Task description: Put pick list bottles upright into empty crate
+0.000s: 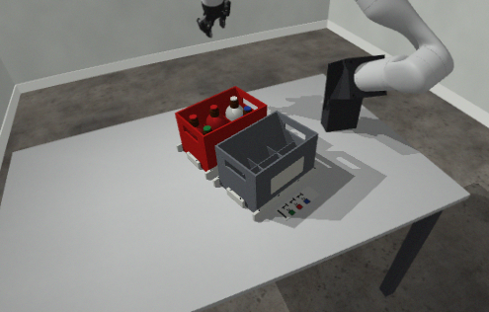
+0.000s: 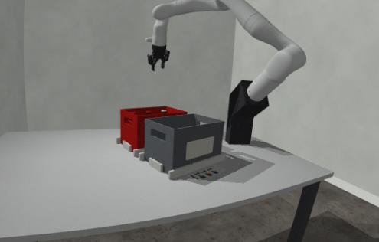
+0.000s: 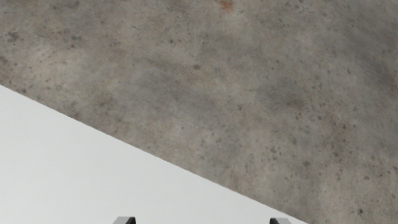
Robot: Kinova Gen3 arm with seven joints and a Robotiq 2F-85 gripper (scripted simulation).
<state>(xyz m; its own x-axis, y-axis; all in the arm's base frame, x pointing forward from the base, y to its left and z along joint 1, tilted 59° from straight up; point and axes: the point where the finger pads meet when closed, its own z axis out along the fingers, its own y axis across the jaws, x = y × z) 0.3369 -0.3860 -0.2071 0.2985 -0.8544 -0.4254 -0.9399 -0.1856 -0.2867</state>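
My gripper is partly open and empty, high above and behind the red crate. In that crate stand a white bottle, bottles with red caps, one with a green cap and one with a blue cap. Most labels are hidden by the walls. The grey crate is upright and shows dividers and no bottle; its floor is partly hidden. The pick list shows green, red and blue marks; its numbers are too small to read.
Low white blocks stand around the crates' bases. The two crates stand close side by side. The arm's black base is to their right. The wrist view shows the table's edge and the floor.
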